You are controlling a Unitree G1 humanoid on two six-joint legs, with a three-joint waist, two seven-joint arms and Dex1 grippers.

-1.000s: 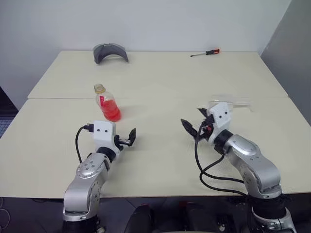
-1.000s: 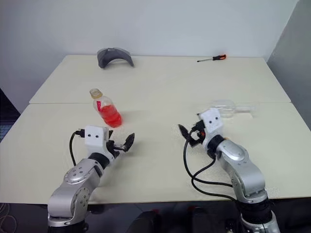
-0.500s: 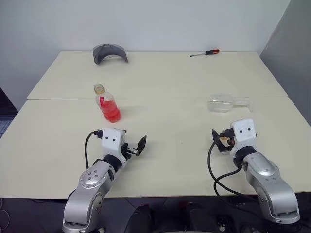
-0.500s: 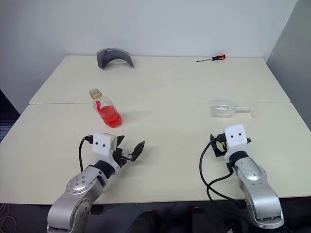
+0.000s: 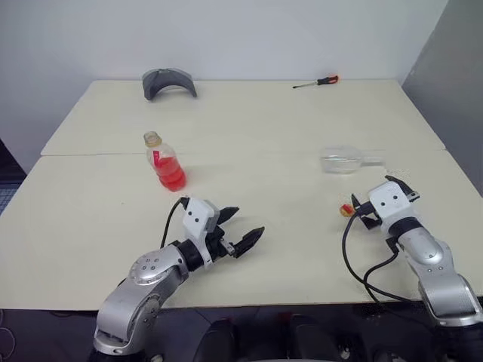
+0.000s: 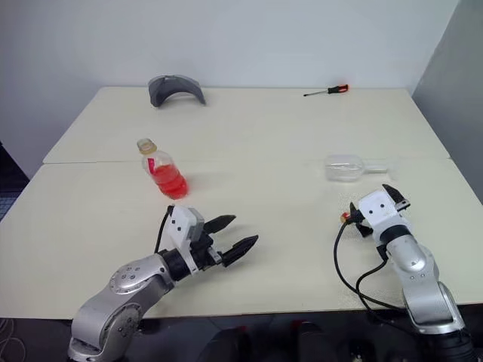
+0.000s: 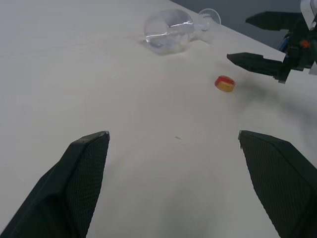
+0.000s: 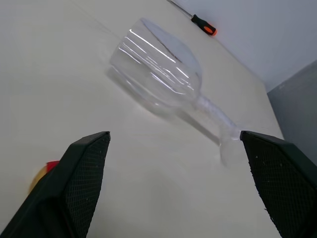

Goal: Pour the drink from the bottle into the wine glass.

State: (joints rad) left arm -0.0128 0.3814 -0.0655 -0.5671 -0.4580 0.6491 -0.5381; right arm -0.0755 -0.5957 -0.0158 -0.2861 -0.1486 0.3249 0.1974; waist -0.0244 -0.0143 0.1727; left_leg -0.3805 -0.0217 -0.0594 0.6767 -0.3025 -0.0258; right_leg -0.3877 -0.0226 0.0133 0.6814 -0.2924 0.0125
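Nearest the camera, left gripper (image 5: 243, 231) hovers low over the front of the table (image 5: 90, 219), fingers spread wide, nothing between them, pointing across toward the robot's right. In the left wrist view both its fingers are cut off by the bottom edge.

Right gripper (image 6: 379, 197) sits near the front right of the table, fingers apart and empty; in the head views its white housing covers most of them, so only the black tips show. Right wrist view has the finger bases cut off too.

Small red-and-yellow cap (image 7: 225, 83) lies on the table just beside the right gripper, on its inner side; in the head views it's a tiny spot, partly behind the gripper body.

Wine glass (image 8: 161, 68) lies on its side just past the right gripper, touching nothing, stem and foot pointing toward the right edge. Clear glass, outline faint; foot hard to make out.

Bottle (image 5: 164, 161) stands upright on the left half, well apart from the glass, with red drink (image 5: 172, 176) filling the lower part. Neck looks open, hard to be sure.

Far edge: grey curved object (image 5: 169, 81), unclear what it is, and screwdriver (image 5: 317, 81), well apart.
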